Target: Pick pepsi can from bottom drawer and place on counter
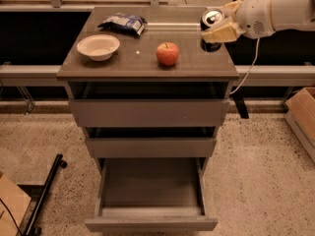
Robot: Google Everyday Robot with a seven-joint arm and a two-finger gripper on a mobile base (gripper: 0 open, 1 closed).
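The pepsi can (210, 44), dark with a silver top, is held over the right rear of the counter (142, 65); its base is clear of the counter surface. My gripper (214, 22) reaches in from the right, its tan fingers (220, 33) closed around the can's upper part. The bottom drawer (150, 224) is pulled fully out and its inside is empty. The two drawers above it are slightly ajar.
A red apple (167, 53) sits mid-counter just left of the can. A white bowl (98, 46) and a blue snack bag (123, 23) are on the counter's left. A cardboard box (302, 112) stands on the floor at right, a black pole (44, 195) at lower left.
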